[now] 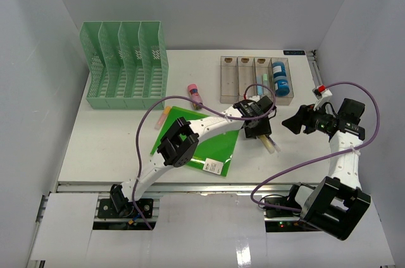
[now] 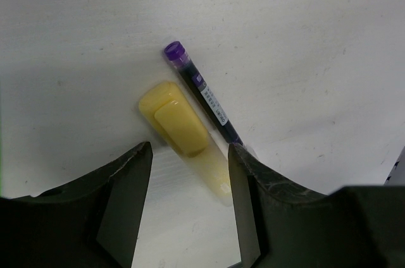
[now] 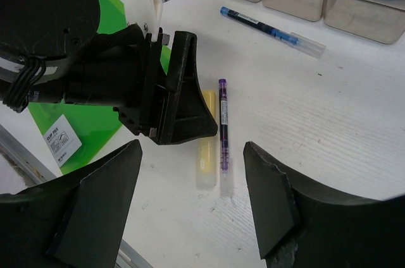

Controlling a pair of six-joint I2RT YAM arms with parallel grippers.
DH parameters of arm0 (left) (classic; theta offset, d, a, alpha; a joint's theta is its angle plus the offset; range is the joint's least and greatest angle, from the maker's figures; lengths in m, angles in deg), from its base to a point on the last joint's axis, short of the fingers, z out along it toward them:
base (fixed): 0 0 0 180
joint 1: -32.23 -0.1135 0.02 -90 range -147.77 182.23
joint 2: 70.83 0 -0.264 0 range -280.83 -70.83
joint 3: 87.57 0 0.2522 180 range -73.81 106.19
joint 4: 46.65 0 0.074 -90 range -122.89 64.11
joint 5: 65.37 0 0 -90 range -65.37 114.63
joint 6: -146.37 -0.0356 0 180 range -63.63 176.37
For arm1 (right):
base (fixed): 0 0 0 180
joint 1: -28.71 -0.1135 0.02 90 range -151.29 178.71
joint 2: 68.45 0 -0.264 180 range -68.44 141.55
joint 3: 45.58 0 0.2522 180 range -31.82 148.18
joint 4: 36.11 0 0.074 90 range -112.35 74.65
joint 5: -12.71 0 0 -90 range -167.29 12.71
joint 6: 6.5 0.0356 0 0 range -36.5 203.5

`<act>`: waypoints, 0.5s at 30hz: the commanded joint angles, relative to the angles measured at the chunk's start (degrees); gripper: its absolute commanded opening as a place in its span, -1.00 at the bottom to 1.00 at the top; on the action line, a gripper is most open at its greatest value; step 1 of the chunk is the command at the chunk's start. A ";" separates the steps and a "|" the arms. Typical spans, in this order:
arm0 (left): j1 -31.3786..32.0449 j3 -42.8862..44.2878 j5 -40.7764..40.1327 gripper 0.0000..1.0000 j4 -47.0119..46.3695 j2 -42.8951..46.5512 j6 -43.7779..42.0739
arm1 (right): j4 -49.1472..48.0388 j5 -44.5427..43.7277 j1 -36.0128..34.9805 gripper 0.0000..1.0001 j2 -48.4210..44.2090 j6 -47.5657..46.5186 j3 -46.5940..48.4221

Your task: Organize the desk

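The left pincer (image 2: pixel 190 154) is open wide and holds nothing. Its two dark fingers (image 2: pixel 130 186) hang just above the desk (image 1: pixel 114 141), one on each side of a yellow highlighter (image 2: pixel 180 126). The desk is the big white top right under the pincer, and it spreads out on all sides to the grey walls. A purple pen (image 2: pixel 205 97) lies right beside the highlighter, on its right in the left wrist view, so close that they may touch. I think the job now is to pick up the highlighter. To do it well, the pincer should go straight down with the yellow body in the middle of the gap and the right finger slipping between highlighter and pen. If that finger lands on the pen, it may grab both or knock the pen so it rolls away. Then it should close gently. The right pincer (image 3: pixel 191 154) is open too, with nothing in it, and it hangs over the desk to the right of this spot. A green folder (image 1: pixel 215 141) lies flat just to the left. Farther back sits a clear tray (image 1: pixel 253 81), with a blue pen (image 3: pixel 259 26) on the desk in front of it. A green file rack (image 1: pixel 126 66) stands at the far left.
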 commanded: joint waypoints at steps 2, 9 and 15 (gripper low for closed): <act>-0.78 0.87 1.37 0.25 1.44 -2.72 2.59 | -0.06 1.88 0.52 0.43 -1.00 -0.47 -0.19; -1.22 -1.39 -1.20 0.14 2.91 -3.96 2.75 | -0.06 2.30 0.83 0.43 -1.18 -0.45 -0.24; -1.34 2.74 -4.49 0.04 7.08 -7.30 1.68 | 0.04 2.66 1.03 0.43 -1.19 -0.43 -0.24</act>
